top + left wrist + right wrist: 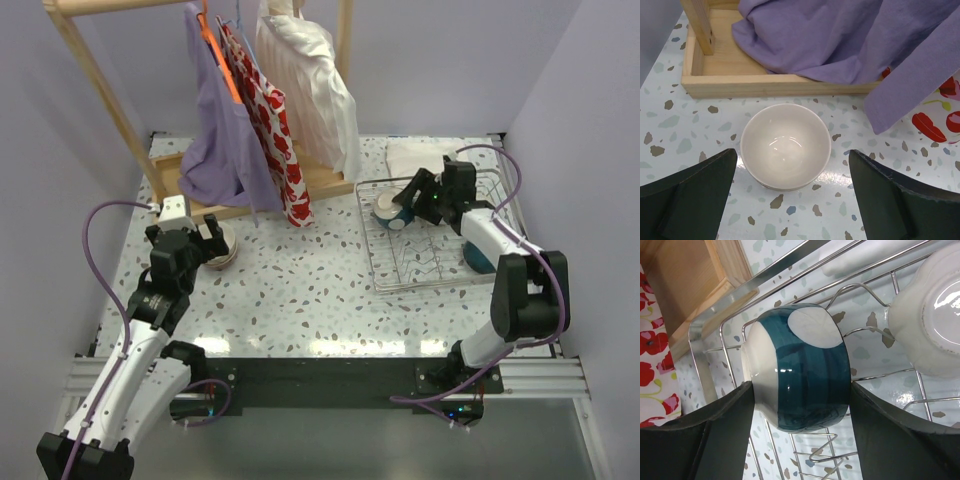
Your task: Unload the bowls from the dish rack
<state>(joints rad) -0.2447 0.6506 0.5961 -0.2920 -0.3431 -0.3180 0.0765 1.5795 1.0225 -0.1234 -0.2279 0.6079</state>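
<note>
A teal-blue bowl (805, 375) with a white inside lies on its side among the prongs of the silver wire dish rack (705, 335), at the rack's far left (393, 213). My right gripper (801, 390) is shut on it, fingers against its rim and base. A white bowl with a wavy edge (930, 315) stands next to it. Another teal bowl (476, 257) shows at the rack's (425, 268) right side, partly behind my right arm. A cream bowl (785, 145) stands upright on the table. My left gripper (792, 151) is open above it (222, 250), one finger on each side.
A wooden clothes stand (300, 185) with a purple garment (840, 40), a red floral cloth (270, 120) and a white garment (310, 90) stands at the back, its base (765, 85) just beyond the cream bowl. A white cloth (415, 155) lies behind the rack.
</note>
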